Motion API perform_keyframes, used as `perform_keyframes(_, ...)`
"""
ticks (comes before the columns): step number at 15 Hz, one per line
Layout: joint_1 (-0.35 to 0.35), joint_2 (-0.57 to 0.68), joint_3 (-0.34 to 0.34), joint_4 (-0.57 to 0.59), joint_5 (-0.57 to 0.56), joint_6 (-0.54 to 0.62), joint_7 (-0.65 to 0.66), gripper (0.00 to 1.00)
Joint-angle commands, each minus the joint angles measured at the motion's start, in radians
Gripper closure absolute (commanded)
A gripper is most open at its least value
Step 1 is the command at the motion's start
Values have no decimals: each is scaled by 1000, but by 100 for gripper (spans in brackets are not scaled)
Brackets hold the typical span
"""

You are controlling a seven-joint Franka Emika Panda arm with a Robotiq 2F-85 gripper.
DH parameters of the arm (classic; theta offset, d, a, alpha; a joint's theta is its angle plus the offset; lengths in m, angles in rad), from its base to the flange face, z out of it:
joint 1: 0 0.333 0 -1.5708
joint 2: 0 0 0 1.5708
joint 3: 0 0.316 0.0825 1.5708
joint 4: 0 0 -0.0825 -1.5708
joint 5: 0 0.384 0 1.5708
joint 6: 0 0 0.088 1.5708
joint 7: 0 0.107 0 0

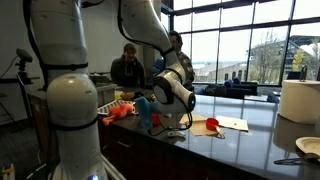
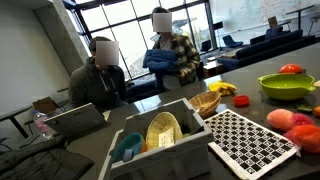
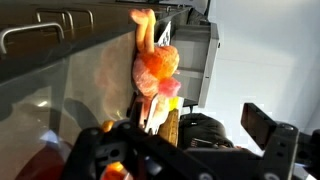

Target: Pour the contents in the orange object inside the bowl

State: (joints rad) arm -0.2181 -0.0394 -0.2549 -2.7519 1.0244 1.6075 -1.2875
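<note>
On the dark tabletop (image 1: 250, 145) in an exterior view, the gripper (image 1: 176, 120) is seen lowered close to the surface. An orange object (image 1: 212, 126) lies just beside it, next to a pale sheet (image 1: 236, 124). An orange plush toy (image 1: 120, 111) is on the gripper's other side. Much of that area is blocked by the white robot arm (image 1: 70, 110) in the foreground. A white roll (image 1: 298, 100) and a white plate (image 1: 310, 147) are set well apart from the gripper, at the frame's edge.

The bowl (image 2: 285, 86), lime-green, is made out only in an exterior view taken from another place. It is set on the tabletop with a red-orange round thing (image 2: 291, 69) just behind its rim. Near it are laid a wicker basket (image 2: 205, 102), a checkered mat (image 2: 248, 140) and a grey bin holding a woven straw basket. Two people (image 2: 100, 80) are seen behind them. What is inside the bowl cannot be told.

From the wrist view the gripper (image 3: 185, 140) is shown with its fingers (image 3: 262, 125) spread wide, and nothing is pinched between them. The orange plush toy (image 3: 155, 75) is seen close ahead on the glossy surface.
</note>
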Motion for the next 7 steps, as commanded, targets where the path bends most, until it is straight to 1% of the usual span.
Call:
perform_keyframes(1,-8,-14,7,-7,-2,0,4,0)
perform_keyframes(7,-7,-27,8,-15,-1,6,8,0)
